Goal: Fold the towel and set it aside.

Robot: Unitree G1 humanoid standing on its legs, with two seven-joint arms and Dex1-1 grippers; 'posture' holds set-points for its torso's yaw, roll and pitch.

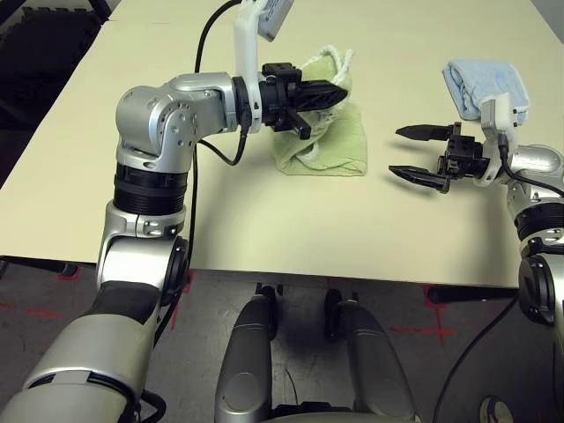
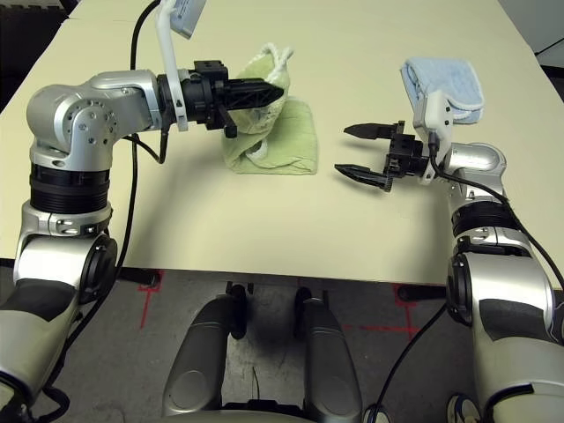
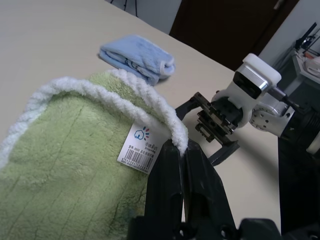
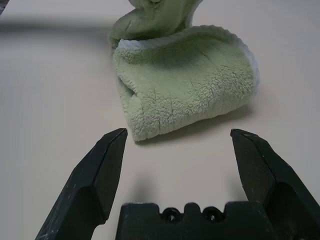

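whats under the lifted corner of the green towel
The left gripper is shut on the towel's raised white-edged corner. Under it lies the rest of the towel, bunched on the table. Anything inside the folds is hidden.

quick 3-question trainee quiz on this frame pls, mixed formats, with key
1. True or false: the right hand is shut on the towel.
2. Which hand pinches the towel's white edging: A) left hand B) right hand?
3. Fill in: the light blue cloth lies on the table behind the ____ hand.

Key: 1 false, it is open and apart from the towel; 2 A; 3 right.
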